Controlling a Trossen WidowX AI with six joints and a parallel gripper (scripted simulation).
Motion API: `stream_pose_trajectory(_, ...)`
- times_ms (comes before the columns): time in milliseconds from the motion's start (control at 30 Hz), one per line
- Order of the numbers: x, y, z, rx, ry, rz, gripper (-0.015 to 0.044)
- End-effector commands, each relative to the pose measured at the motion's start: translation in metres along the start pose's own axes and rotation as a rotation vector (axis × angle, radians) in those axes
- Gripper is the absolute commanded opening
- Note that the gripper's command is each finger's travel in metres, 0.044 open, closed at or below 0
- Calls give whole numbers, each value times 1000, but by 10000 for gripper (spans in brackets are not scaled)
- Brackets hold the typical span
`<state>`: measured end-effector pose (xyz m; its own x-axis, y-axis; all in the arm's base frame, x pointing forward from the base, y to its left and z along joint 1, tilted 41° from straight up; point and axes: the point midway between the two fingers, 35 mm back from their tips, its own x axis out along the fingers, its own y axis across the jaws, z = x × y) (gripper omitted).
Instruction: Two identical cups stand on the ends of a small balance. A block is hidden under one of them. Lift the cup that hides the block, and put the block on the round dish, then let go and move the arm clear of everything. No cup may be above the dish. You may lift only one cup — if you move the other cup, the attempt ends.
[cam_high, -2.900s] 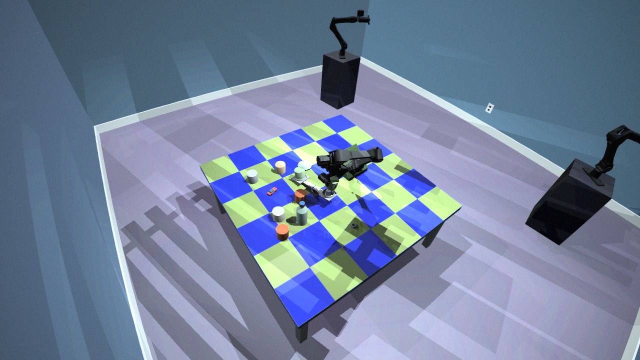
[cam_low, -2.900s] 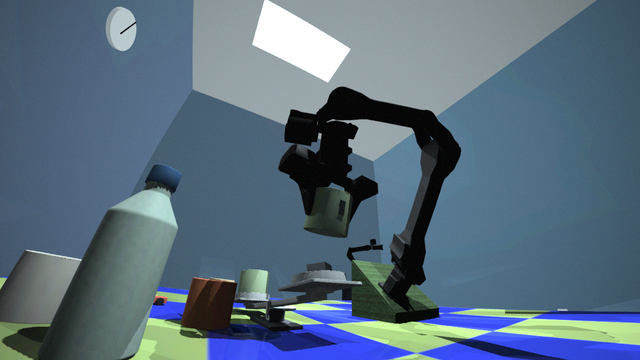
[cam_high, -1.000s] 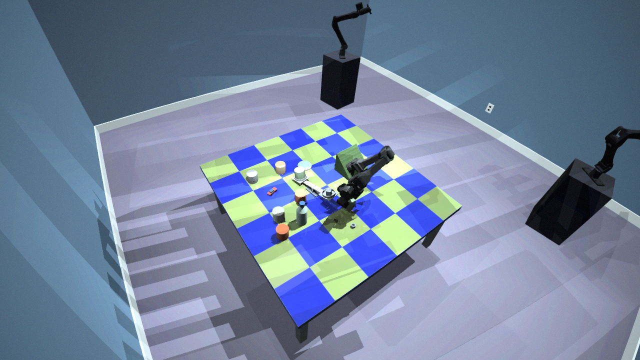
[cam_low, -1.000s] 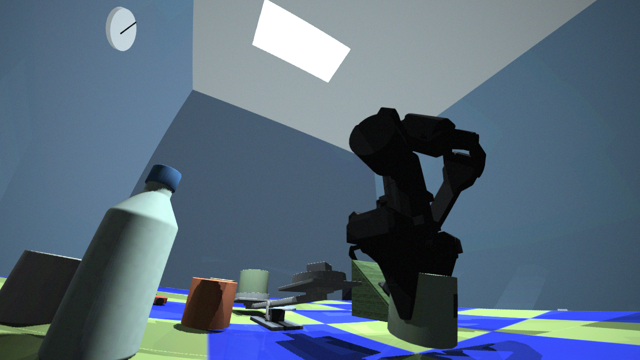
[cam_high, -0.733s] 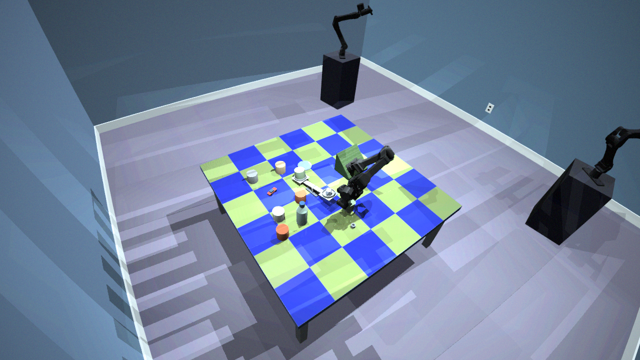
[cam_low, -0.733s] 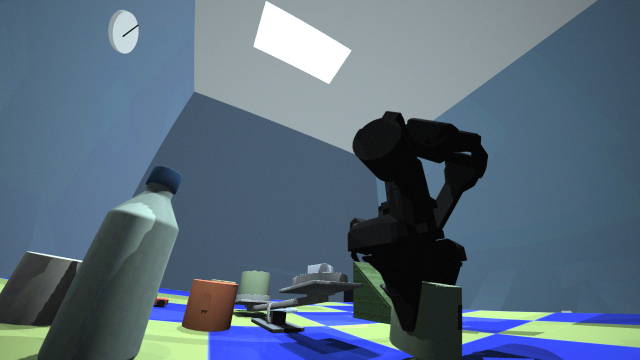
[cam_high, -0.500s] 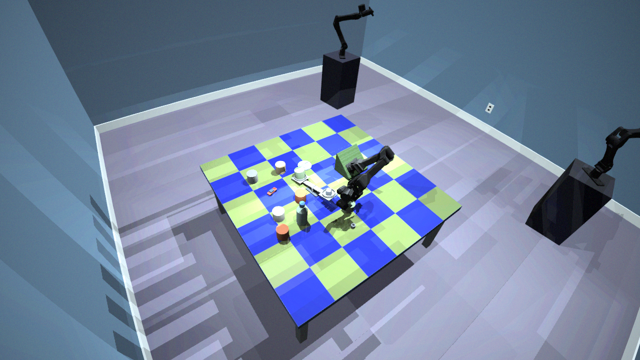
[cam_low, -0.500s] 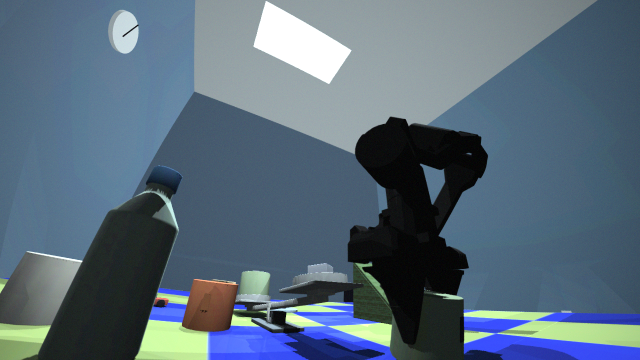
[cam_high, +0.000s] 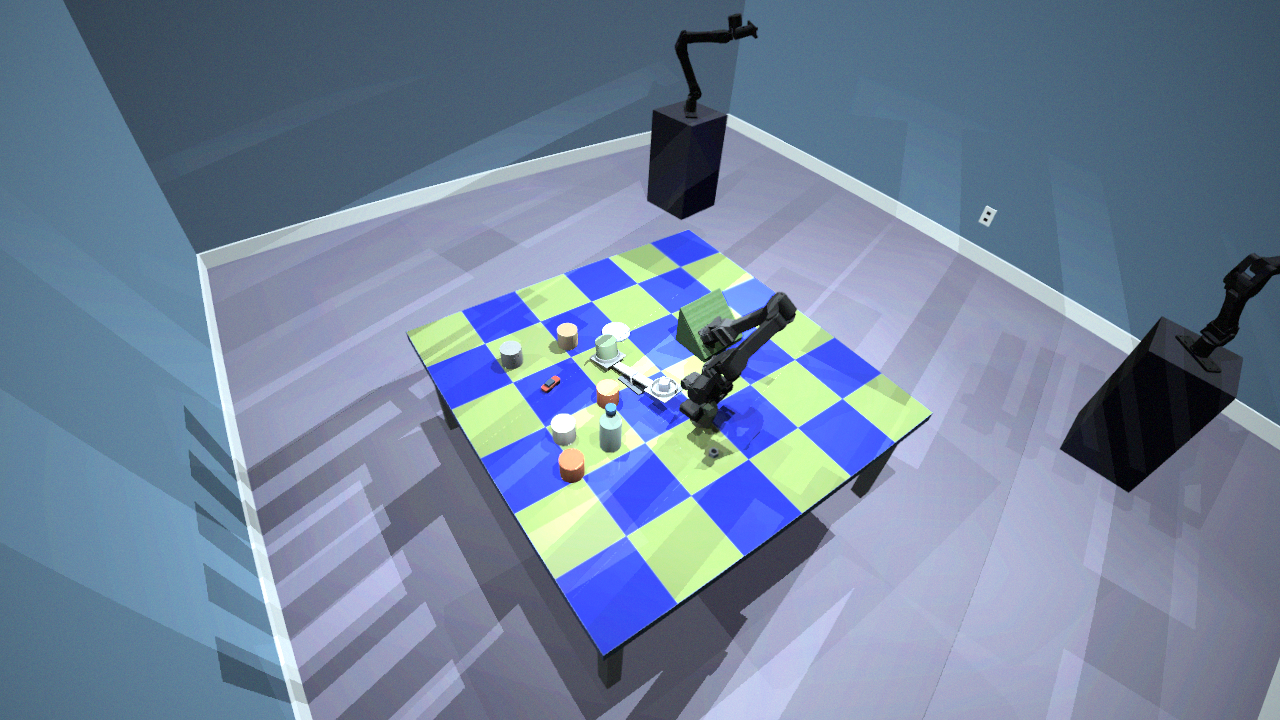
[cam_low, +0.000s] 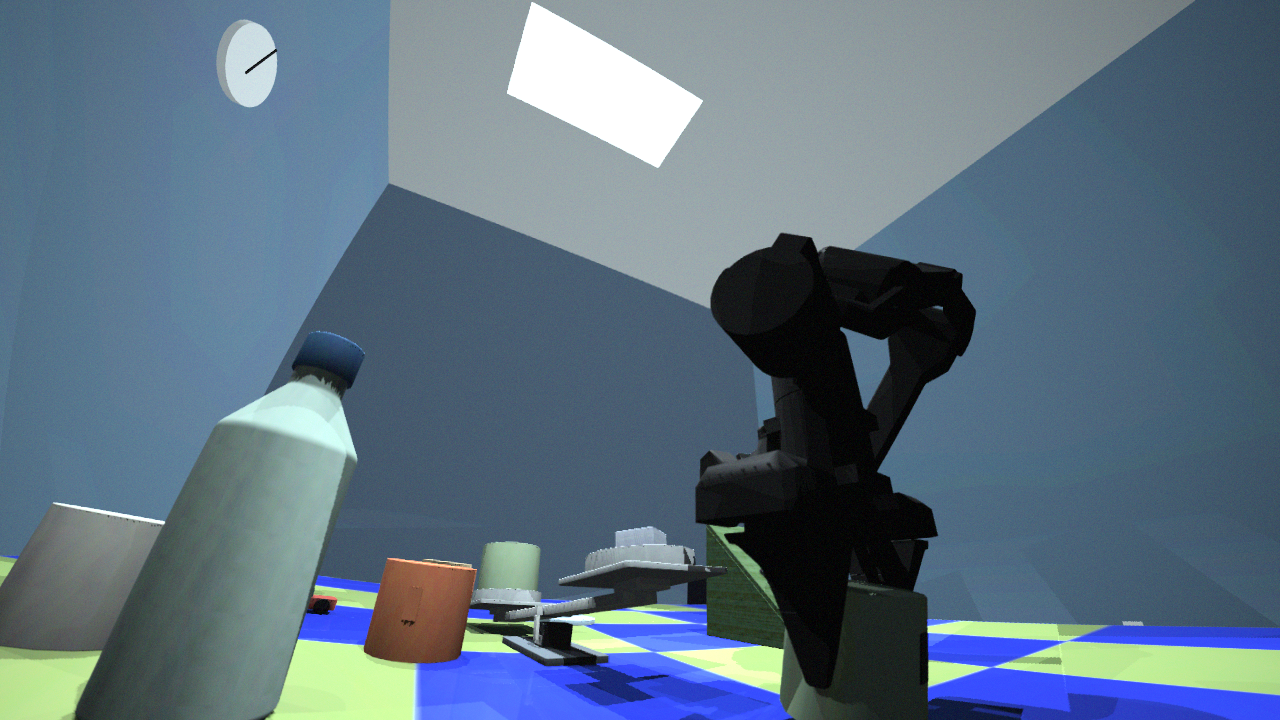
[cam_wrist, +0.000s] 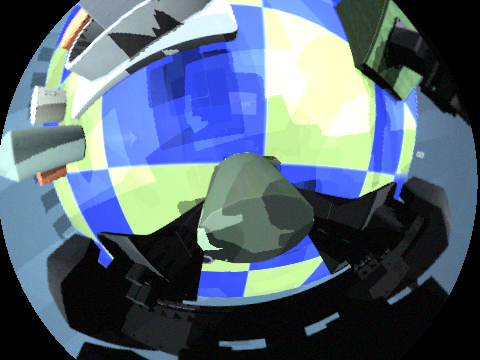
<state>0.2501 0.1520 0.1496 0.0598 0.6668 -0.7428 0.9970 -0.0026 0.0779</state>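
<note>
My gripper is shut on a grey-green cup, a finger on each side. The cup is upright, low at the table beside the balance's raised end; whether its rim touches the table I cannot tell. The other green cup stands on the far, lower end of the balance. A pale block sits uncovered inside a ring on the near end. The round white dish lies behind the far cup.
A green wedge stands behind the arm. A bottle, an orange cylinder, a white cylinder and a red toy car stand left. A small dark ring lies in front of the gripper.
</note>
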Motion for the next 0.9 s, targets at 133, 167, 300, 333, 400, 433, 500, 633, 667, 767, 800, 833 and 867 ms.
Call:
stream_pose_trajectory(133,-45,1,1,2,-7,3,440)
stream_pose_trajectory(167,-52,1,1,3,-7,4,440)
stream_pose_trajectory(300,-54,1,1,3,-7,4,440)
stream_pose_trajectory(333,-54,1,1,3,-7,4,440)
stream_pose_trajectory(400,-54,1,1,1,-6,5,414)
stream_pose_trajectory(433,-55,2,2,-8,-6,9,387)
stream_pose_trajectory(500,-59,7,5,-39,-3,23,335)
stream_pose_trajectory(633,-63,15,15,-91,-10,29,260)
stream_pose_trajectory(667,-65,17,20,-110,-14,28,260)
stream_pose_trajectory(767,-72,26,40,-184,-26,22,260)
stream_pose_trajectory(800,-75,29,48,-215,-30,19,260)
stream_pose_trajectory(833,-78,31,57,-246,-32,16,260)
stream_pose_trajectory(867,-82,34,66,-277,-34,13,260)
